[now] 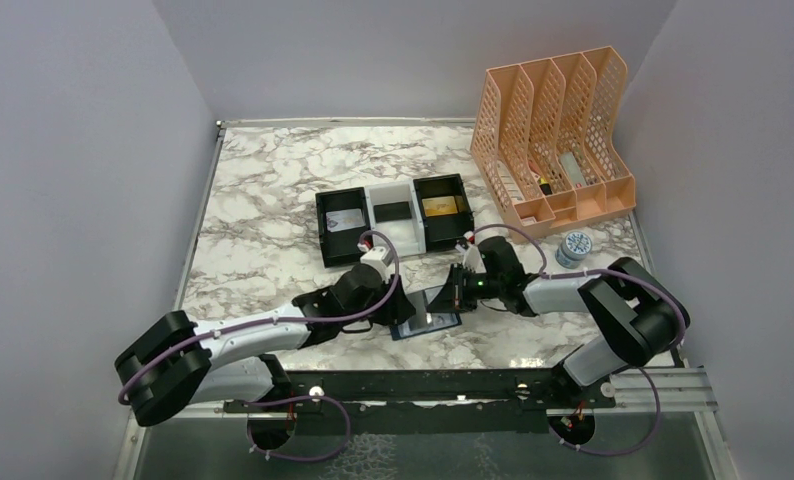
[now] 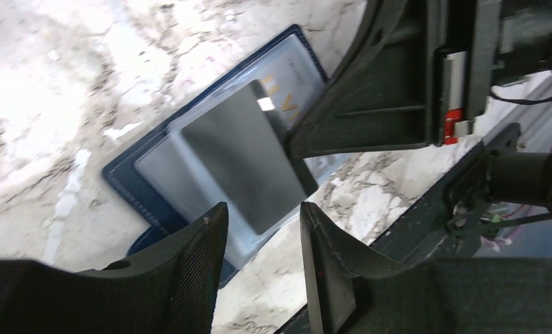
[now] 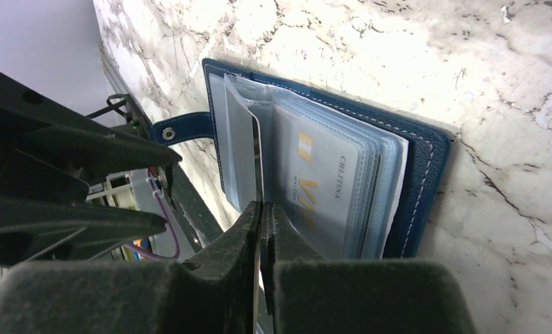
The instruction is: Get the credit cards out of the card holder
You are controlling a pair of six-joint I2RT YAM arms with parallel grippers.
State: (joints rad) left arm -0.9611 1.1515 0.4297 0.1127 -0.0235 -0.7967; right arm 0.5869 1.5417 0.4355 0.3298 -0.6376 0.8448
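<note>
Care is needed with the pull. The wallet lies open on the marble table, between both arms. The left gripper is partly open over its near edge, holding nothing, and would best be pressed down there. A dark card, half out of its sleeve, is pinched by the right gripper and should be drawn straight along the sleeve, then probably carried to the tray beyond.
</note>
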